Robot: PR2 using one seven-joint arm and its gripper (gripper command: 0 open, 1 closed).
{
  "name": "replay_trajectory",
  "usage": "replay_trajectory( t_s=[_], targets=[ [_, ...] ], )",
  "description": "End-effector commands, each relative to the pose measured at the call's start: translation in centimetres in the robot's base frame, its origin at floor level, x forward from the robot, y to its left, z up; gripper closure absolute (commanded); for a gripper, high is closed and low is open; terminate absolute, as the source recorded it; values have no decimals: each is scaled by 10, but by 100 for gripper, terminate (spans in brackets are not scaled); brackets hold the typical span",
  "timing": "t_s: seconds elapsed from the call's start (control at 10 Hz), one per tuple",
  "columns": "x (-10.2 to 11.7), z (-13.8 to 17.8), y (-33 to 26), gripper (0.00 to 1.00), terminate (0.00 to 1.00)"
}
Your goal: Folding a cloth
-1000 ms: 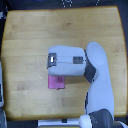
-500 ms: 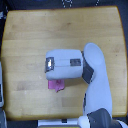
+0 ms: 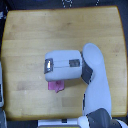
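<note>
Tool [image 3: 48, 65] over pink cloth [image 3: 55, 86], wooden table [image 3: 30, 35], no legible writing

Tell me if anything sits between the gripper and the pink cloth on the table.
Nothing visible does. The gripper head hangs directly over the pink cloth, covering most of it; only its lower edge shows below the gripper. The wooden table around them shows no other object. Whether the gripper touches the cloth cannot be told from above.

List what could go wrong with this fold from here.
1. The gripper head covers most of the cloth, so this view cannot confirm a grasp; the fold may proceed on nothing.
2. The visible pink part looks bunched, so the fold might come out crooked.
</note>
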Motion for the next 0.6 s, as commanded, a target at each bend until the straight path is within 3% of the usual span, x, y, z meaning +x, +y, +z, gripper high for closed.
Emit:
replay_trajectory(
  t_s=[0.0,0.5],
  targets=[
    [11,-8,6,0,0],
    [18,-5,2,0,0]
  ],
)
